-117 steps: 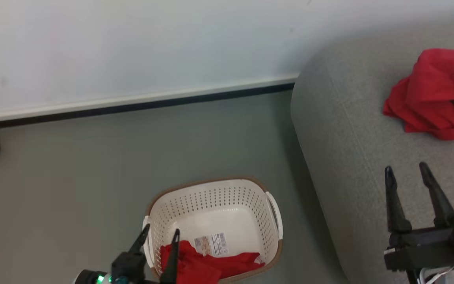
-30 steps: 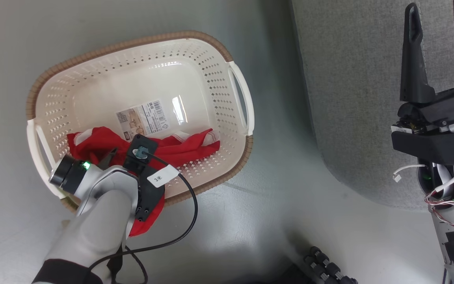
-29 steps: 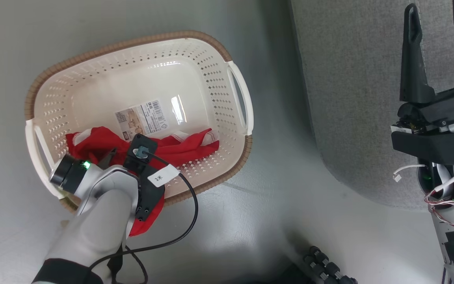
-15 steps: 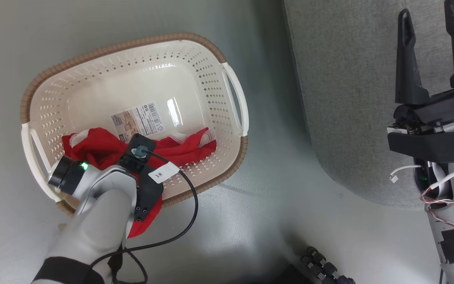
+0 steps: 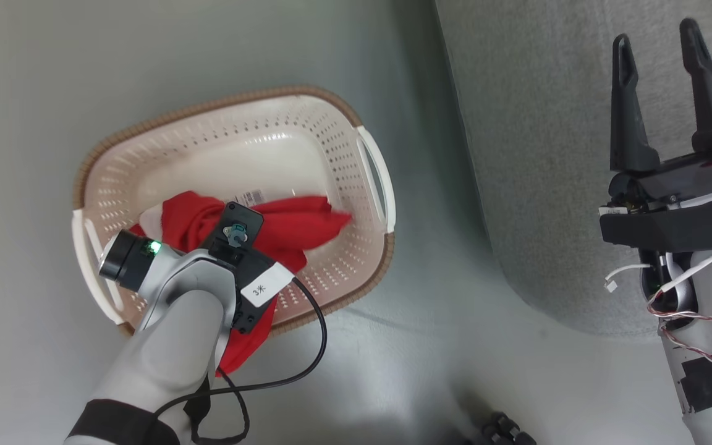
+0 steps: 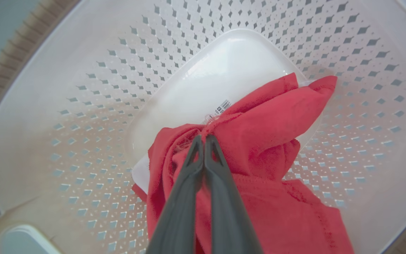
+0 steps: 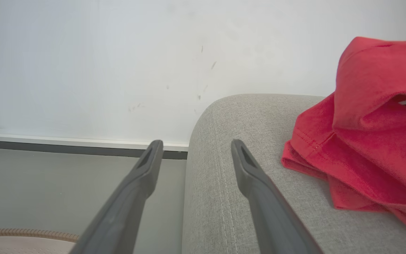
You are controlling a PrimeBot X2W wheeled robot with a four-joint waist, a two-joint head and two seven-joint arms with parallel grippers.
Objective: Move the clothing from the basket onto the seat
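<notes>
Where grey floor (image 7: 48, 176) meets a white wall (image 7: 83, 70), the seat (image 7: 206, 211) stands.

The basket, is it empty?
No, red clothing lies inside the basket, pinched by the shut left pincer.

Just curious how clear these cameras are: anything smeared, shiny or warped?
Head view: the clothing smears at its right tip. Left wrist view: glare whitens the basket floor, its walls bowed by the lens. Right wrist view: the seat weave looks crisp.
</notes>
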